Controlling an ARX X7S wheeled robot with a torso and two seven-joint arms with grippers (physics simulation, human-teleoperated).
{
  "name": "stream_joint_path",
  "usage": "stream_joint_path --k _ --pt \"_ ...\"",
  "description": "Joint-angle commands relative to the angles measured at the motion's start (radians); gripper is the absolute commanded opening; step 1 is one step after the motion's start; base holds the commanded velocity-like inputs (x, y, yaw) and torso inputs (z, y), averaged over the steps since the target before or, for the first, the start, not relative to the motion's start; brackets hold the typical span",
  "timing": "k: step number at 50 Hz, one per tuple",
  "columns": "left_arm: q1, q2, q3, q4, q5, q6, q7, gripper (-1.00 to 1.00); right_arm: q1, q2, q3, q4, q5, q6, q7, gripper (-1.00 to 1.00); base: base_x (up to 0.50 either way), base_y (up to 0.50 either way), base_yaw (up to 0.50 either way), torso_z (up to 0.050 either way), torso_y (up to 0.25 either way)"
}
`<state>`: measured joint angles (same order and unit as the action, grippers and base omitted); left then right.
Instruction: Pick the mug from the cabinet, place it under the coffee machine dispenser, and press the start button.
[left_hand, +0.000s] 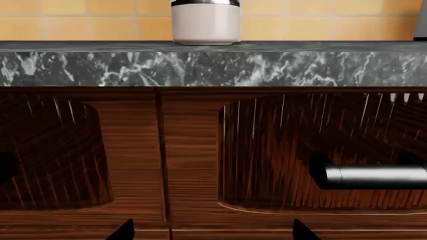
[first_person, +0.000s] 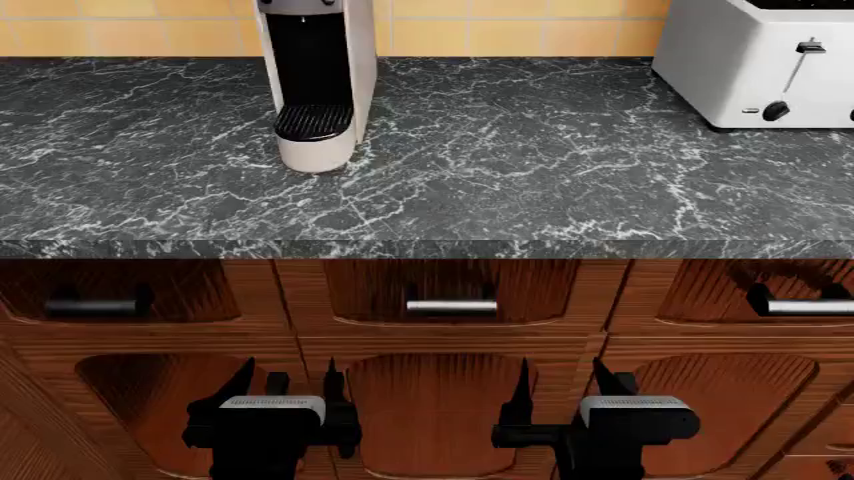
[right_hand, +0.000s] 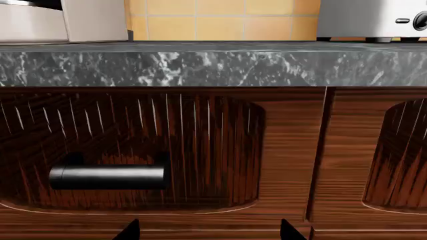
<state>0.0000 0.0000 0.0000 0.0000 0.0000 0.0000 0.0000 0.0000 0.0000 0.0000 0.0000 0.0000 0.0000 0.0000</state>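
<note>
The mug is out of view in every frame. The coffee machine (first_person: 318, 80), off-white with a dark recess and a round black drip tray (first_person: 314, 122), stands on the dark marble counter (first_person: 507, 160) at the back left; its base shows in the left wrist view (left_hand: 205, 22) and the right wrist view (right_hand: 63, 20). My left gripper (first_person: 287, 385) and right gripper (first_person: 567, 385) are both open and empty, held low in front of the wooden drawer fronts below the counter edge. Only the fingertips (left_hand: 123, 231) (right_hand: 130, 231) show in the wrist views.
A boxy white toaster (first_person: 754, 60) stands at the back right of the counter and shows in the right wrist view (right_hand: 373, 17). Wooden drawers with dark bar handles (first_person: 451, 306) (first_person: 94, 305) (first_person: 801, 303) run under the counter. Handles also show up close (left_hand: 373, 175) (right_hand: 110, 176).
</note>
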Motion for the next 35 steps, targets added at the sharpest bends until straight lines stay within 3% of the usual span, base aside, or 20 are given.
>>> stream_joint_path --k 1,29,35 --pt "0.006 -0.018 0.015 0.012 -0.039 0.007 0.003 1.0 0.002 0.015 -0.019 0.005 0.016 -0.006 0.022 1.0 0.0 0.0 0.0 0.027 0.0" --pt "0.029 -0.076 0.088 0.037 -0.106 0.051 -0.028 1.0 -0.003 0.07 -0.072 0.034 0.143 -0.043 0.052 1.0 0.0 0.0 0.0 0.05 0.0" --pt "0.023 -0.078 0.093 0.029 -0.109 0.026 -0.051 1.0 0.001 0.088 -0.111 0.027 0.056 -0.021 0.102 1.0 0.0 0.42 0.0 0.0 0.0"
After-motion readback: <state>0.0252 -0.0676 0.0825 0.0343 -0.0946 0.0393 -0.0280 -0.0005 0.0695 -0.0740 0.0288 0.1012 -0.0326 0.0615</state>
